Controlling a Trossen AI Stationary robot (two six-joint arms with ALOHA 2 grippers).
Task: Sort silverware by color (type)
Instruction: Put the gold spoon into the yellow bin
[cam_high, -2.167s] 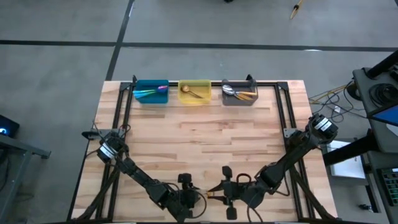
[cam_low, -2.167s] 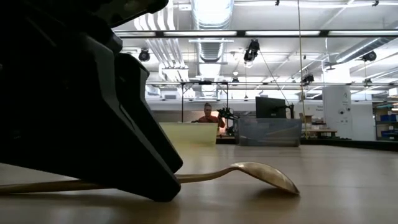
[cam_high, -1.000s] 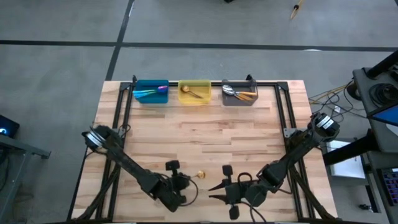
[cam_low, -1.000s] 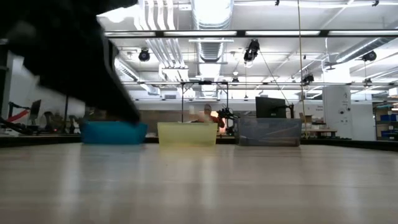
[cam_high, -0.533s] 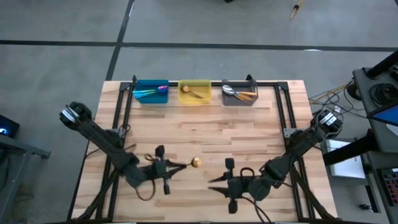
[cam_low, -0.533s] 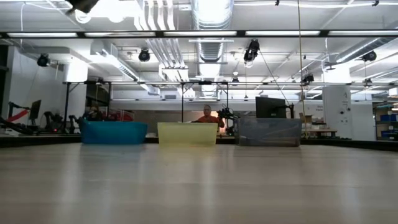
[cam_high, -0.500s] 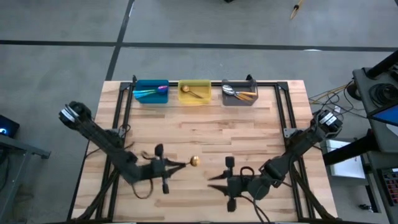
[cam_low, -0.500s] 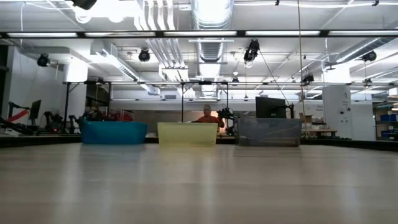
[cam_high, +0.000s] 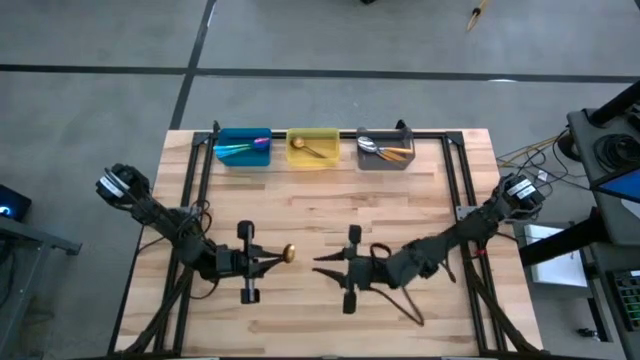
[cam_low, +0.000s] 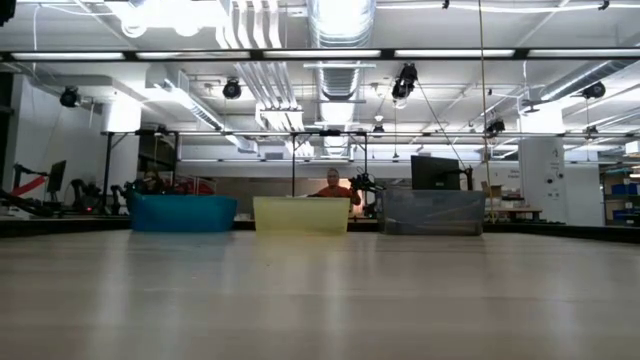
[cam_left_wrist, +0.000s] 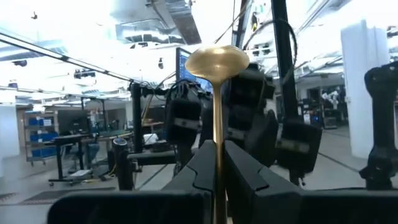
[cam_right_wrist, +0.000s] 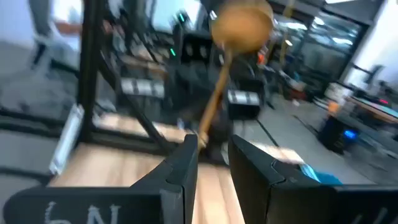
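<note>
One gold spoon (cam_high: 286, 253) is pinched by its handle in our left gripper (cam_high: 272, 258), lifted above the table's middle. We should pass it to our right gripper before letting go. Our right gripper (cam_high: 322, 265) waits alongside, fingers parted, empty.

Gold spoon (cam_high: 286, 253) aloft mid-table; other spoons (cam_high: 385, 150) lie sorted in bins.

We see a wooden table (cam_high: 330, 215) mid-frame; along its upper edge sit three bins: blue (cam_high: 243, 148), yellow (cam_high: 313, 148) and gray (cam_high: 386, 150).
</note>
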